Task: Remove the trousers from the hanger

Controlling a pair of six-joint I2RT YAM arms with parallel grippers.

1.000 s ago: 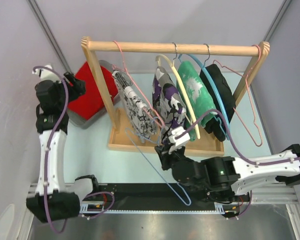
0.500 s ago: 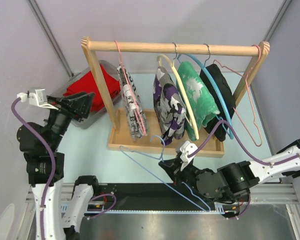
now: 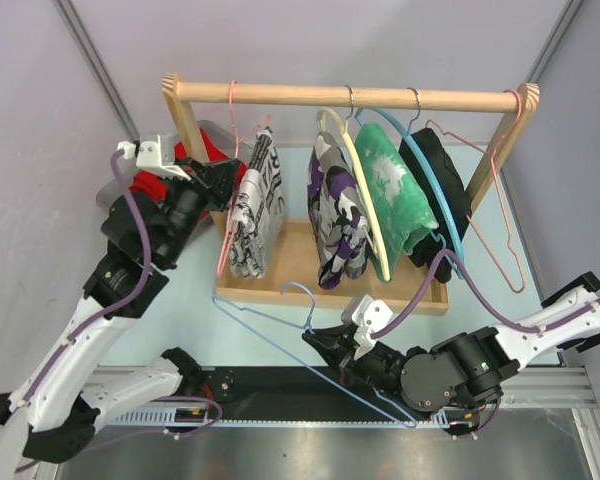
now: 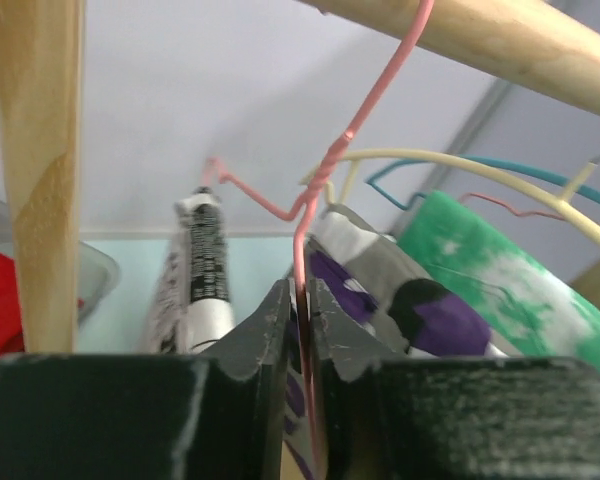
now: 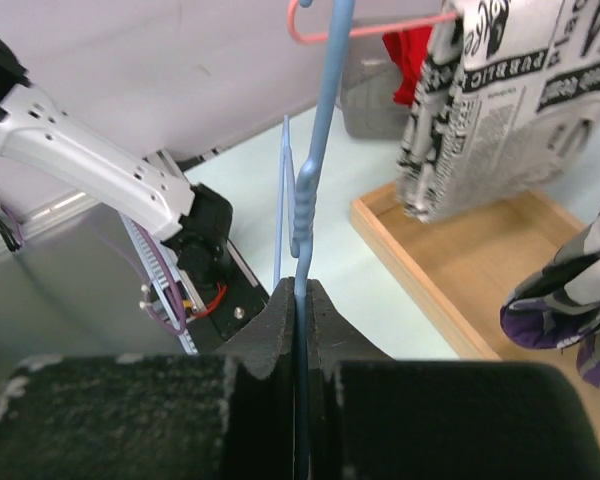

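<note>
The trousers point(image 3: 252, 205), black-and-white newsprint print, are hanging folded over the pink hanger point(image 3: 225, 235) at the left end of the wooden rail point(image 3: 380, 97), around 10 o'clock in the top view. The hanger's hook is sitting over the rail at 12 o'clock from the cloth.

At 9 o'clock from the trousers, your left gripper point(image 3: 223, 180) is pinching the hanger's thin wire. The left wrist view shows the jaws closed on the wire just below its twisted neck. That grip looks narrow, so you are probably best off holding firm and lifting straight toward 12 o'clock so the hook clears the rail without the wire twisting between the pads.

At 3 o'clock, a purple patterned garment point(image 3: 337, 215) is hanging near the trousers. Swinging toward 9 o'clock seems the safer direction.

At 6 o'clock, well apart, your right gripper point(image 3: 318, 342) is clamping a bare blue hanger point(image 3: 265, 325). That hand likely needs freeing before it can draw the cloth off.

Beyond the left gripper at 9 o'clock, a red cloth point(image 3: 148, 184) is lying in a bin.
</note>
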